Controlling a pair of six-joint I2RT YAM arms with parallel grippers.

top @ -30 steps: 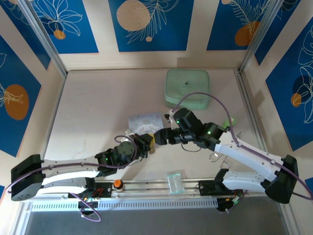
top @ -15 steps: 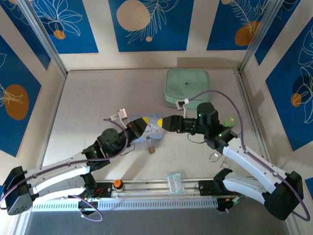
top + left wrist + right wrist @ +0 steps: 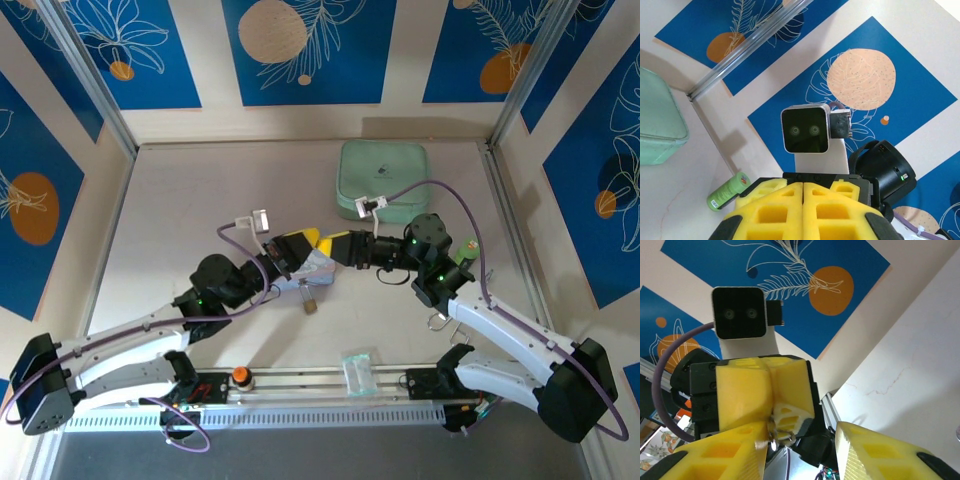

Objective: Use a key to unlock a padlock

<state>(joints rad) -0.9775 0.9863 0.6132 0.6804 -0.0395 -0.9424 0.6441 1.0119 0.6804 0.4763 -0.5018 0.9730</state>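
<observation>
Matt plastic, bare metal, soft green cover

The left gripper [image 3: 803, 200] and the right gripper [image 3: 800, 456] have fingers of matt yellow plastic, moulded in a coarse grid. The key [image 3: 772, 432] glints as bare silvery metal. The padlock [image 3: 309, 303] is brass-coloured metal with a dull sheen. The table [image 3: 200, 200] looks smooth and matt, and the mint case [image 3: 383, 178] soft and matt.

Things laid out on the surface [image 3: 190, 210]
The padlock [image 3: 308, 300] is laid near the middle, just before the box [image 3: 319, 265]; a pouch [image 3: 385, 180] is set behind both, toward the far edge, and a wire loop [image 3: 437, 321] is placed to the right, nearer the near edge.
</observation>
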